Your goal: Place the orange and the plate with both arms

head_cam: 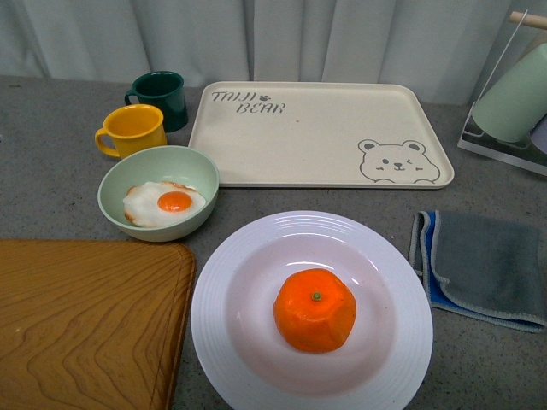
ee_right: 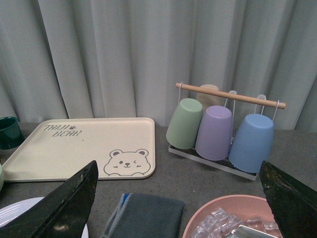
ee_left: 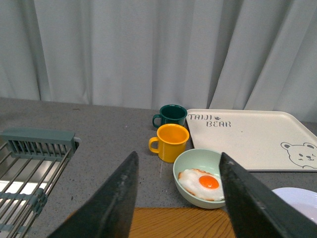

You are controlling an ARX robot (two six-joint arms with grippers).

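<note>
Left gripper (ee_left: 178, 166) and right gripper (ee_right: 178, 168) both gape. I'd take the glossy plate (head_cam: 214, 342) by its rim; the orange (head_cam: 314, 310) may roll.

The orange (head_cam: 314, 310) is bright orange with a green stem dot. The plate (head_cam: 215, 295) is white, the tray (head_cam: 316, 128) beige with a bear.

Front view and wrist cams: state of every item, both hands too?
Large white ribbed-rim plate: lying flat, occupied.
Bright orange fruit: resting in that plate, stem dot up.
Pale green bowl: upright, holds a fried egg.
Yellow mug: upright.
Dark green mug: upright.
Beige bear tray: lying flat.
Grey cloth towel: folded.
Pastel plastic cups: mouth down on a rack.
Left hand: open, empty.
Right hand: open, empty.
</note>
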